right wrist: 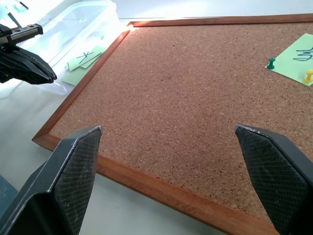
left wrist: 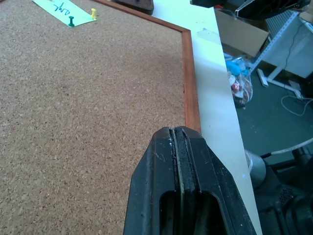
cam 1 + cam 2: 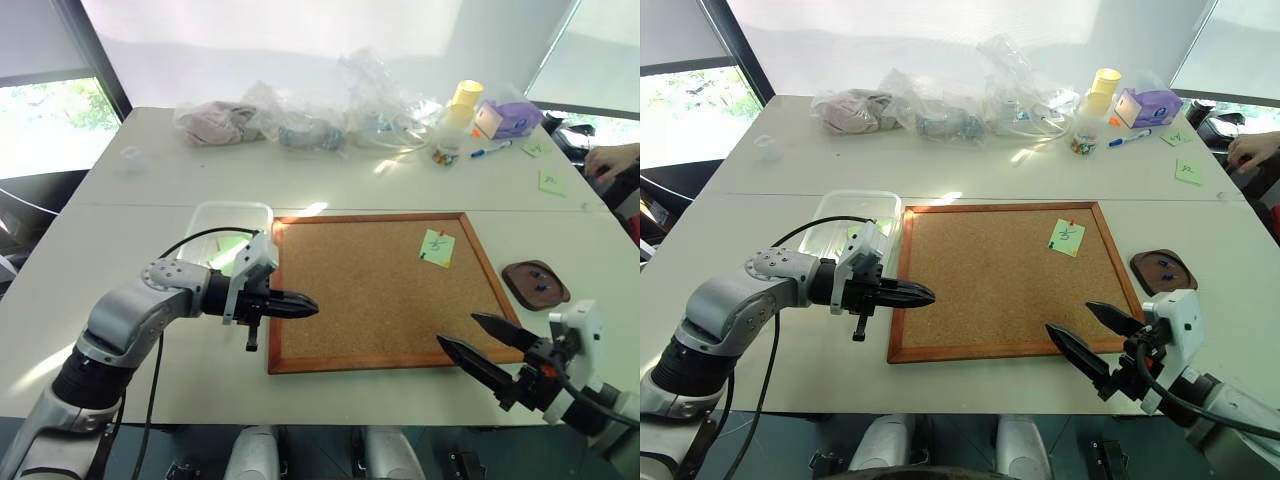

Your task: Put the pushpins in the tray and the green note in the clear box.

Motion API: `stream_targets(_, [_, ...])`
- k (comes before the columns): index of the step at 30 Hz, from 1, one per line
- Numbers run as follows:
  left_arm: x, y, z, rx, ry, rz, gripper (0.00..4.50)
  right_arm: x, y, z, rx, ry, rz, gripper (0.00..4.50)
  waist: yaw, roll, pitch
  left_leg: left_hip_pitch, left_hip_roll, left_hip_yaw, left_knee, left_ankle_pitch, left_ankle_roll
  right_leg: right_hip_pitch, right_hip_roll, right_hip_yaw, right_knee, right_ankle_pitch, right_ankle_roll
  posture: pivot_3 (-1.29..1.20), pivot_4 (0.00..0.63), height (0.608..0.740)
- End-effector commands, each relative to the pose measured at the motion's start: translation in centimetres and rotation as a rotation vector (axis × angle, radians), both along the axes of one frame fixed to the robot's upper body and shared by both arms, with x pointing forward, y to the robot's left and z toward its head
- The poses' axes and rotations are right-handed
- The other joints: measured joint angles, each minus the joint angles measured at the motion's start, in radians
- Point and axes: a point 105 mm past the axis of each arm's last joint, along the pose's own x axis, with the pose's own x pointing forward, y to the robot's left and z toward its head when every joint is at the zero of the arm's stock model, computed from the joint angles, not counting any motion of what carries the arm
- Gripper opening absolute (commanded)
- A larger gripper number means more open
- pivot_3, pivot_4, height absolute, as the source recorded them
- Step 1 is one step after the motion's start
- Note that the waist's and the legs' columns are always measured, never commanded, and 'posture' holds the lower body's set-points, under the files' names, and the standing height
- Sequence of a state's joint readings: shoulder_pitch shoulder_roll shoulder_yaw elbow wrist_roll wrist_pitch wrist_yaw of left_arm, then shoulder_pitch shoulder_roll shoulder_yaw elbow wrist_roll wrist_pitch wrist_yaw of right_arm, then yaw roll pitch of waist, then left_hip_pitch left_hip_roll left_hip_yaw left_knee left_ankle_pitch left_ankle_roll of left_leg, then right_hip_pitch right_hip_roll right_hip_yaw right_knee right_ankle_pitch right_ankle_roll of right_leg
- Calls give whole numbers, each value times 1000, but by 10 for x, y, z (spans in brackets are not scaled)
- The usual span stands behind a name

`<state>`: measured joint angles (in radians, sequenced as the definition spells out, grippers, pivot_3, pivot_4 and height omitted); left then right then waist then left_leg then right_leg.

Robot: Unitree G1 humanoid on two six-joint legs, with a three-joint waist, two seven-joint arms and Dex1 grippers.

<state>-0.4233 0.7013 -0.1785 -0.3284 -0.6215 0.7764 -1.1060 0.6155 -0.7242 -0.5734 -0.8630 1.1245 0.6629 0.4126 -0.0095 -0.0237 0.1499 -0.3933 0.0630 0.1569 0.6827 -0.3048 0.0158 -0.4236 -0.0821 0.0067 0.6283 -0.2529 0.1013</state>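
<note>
Left gripper [image 3: 300, 305] clenched empty beside clear box [image 3: 232, 212]; right gripper [image 3: 478, 342] gaping toward pinned green note [image 3: 437, 247], likely for pin removal.

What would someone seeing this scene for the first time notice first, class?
The large corkboard lying flat mid-table, with a green note pinned near its far right corner. The left gripper hangs shut over the board's left edge, the right gripper open at its near right corner. Left of the board, a clear box already holds green notes.
</note>
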Motion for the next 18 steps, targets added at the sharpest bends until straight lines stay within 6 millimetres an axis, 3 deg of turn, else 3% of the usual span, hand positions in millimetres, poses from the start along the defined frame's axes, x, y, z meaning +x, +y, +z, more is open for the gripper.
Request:
stream_targets(1, [3, -3, 12, -23, -63, -9, 67, -1, 3, 4, 1, -27, -1, 4500, 0, 0, 0, 0, 0, 0, 0, 0, 0, 0, 0, 0, 0, 0, 0, 0, 150, 737])
stream_targets(18, [16, -8, 15, -56, -95, 57, 67, 8, 0, 3, 12, -34, -13, 4500, -1, 0, 0, 0, 0, 0, 0, 0, 0, 0, 0, 0, 0, 0, 0, 0, 150, 737])
